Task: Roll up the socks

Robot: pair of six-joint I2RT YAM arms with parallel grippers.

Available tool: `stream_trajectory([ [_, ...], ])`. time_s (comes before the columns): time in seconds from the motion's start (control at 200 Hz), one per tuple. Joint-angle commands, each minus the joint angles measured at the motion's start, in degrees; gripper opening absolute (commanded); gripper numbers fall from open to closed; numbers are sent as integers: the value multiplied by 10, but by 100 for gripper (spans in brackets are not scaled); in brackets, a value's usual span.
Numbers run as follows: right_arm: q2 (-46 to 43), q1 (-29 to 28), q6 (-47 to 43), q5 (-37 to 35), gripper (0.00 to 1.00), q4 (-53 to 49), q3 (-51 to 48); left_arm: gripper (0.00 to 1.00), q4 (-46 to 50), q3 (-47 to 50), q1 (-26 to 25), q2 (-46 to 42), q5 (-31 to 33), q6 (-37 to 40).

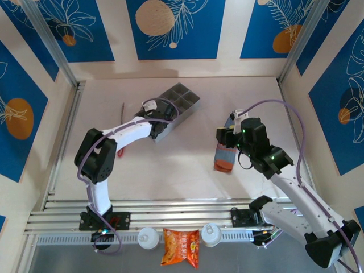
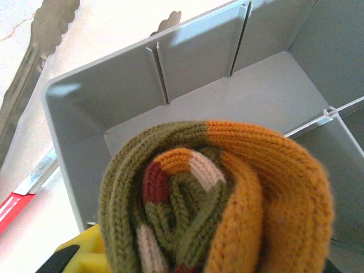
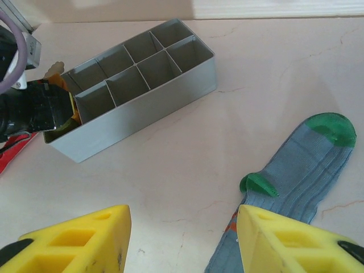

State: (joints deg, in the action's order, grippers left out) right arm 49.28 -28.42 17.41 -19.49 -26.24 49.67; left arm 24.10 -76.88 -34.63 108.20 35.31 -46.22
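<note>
Status: sock 1 of 2 is rolled. The left gripper (image 1: 154,116) is clenched on the olive-brown sock (image 2: 216,199), a tight spiral with the orange toe part wrapped on the outside. It's held over an end compartment of the grey tray (image 2: 114,96). Can't tell whether the roll touches the compartment floor or hangs above it (the wrist view is mostly knit).

Sock 2 isn't started. The grey-blue sock (image 3: 310,165) lies flat on the table (image 3: 187,148), well apart from the tray. Its green toe (image 3: 333,126) points away from the arm bases and its orange cuff is at the near end. The right gripper (image 3: 182,239) hovers over the middle of the sock, jaws released and standing apart with nothing between them. 1 finger (image 3: 290,244) overlaps the sock's edge; the other sits over bare table.

My read: the step in hand is stowing roll 1, with the right arm staged for roll 2.

Next move, as I judge it:
- Left: lower the roll into the compartment before letting go, or it may spring loose or catch a divider.
- Right: shift toward the near end so both fingers straddle the cuff, then come down and pinch that end to start the roll.

The tongs (image 2: 34,51) lie beside the tray, outside it and not in the way.
</note>
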Motion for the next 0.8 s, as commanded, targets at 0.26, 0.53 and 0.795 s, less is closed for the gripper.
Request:
stream_trajectory([
  [0.26,-3,3,9,17,52,4,-1,79,49,30,0,-35,-42,-41],
  [0.53,9,6,-16,41,52,-1,18,99,158,-17,8,-147,-143,-52],
  [0.795,12,16,-18,61,50,-9,22,39,158,-54,102,-125,-330,-48],
])
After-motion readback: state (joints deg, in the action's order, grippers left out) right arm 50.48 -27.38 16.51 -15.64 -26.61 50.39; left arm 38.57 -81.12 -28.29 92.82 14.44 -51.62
